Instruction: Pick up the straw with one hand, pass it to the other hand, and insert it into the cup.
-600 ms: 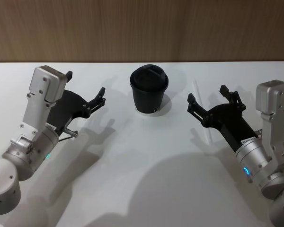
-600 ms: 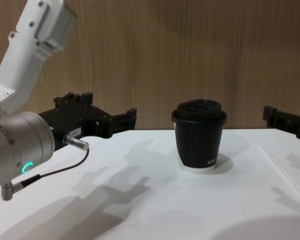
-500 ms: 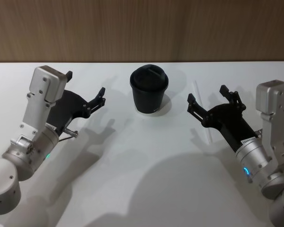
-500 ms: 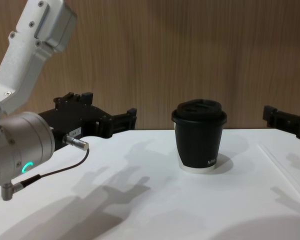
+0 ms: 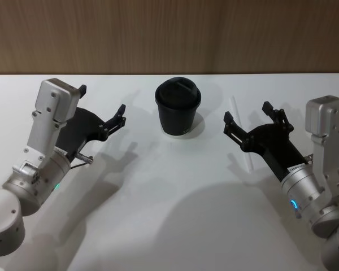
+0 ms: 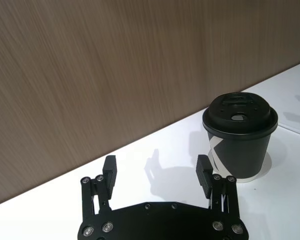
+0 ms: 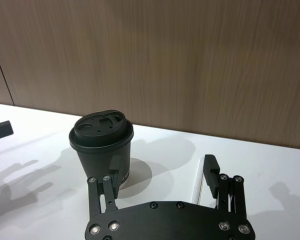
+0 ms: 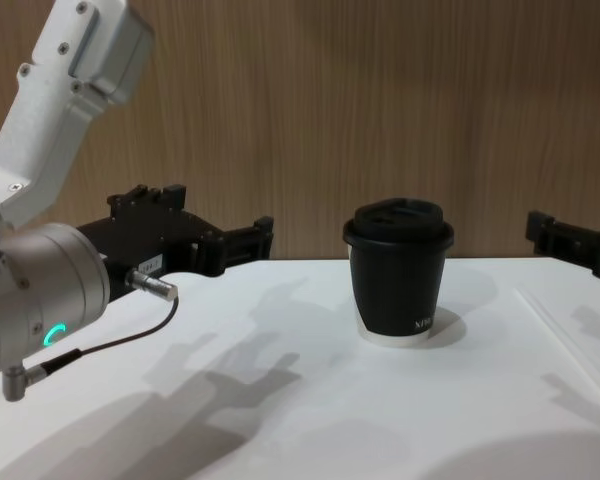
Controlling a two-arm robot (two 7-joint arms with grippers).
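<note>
Robot test bench, most likely a lab or demo room.
Plain white tabletop (image 5: 175, 192) spread beneath the left gripper (image 5: 103, 99) and the right gripper (image 5: 247, 111); brown wood-grain wall panel (image 5: 169, 34) just beyond both, rising straight from the table's far edge; black lidded paper cup (image 5: 178, 107) standing between the two; green status ring (image 8: 52, 335) lit on the silver wrist (image 8: 40, 295) behind the left gripper.
</note>
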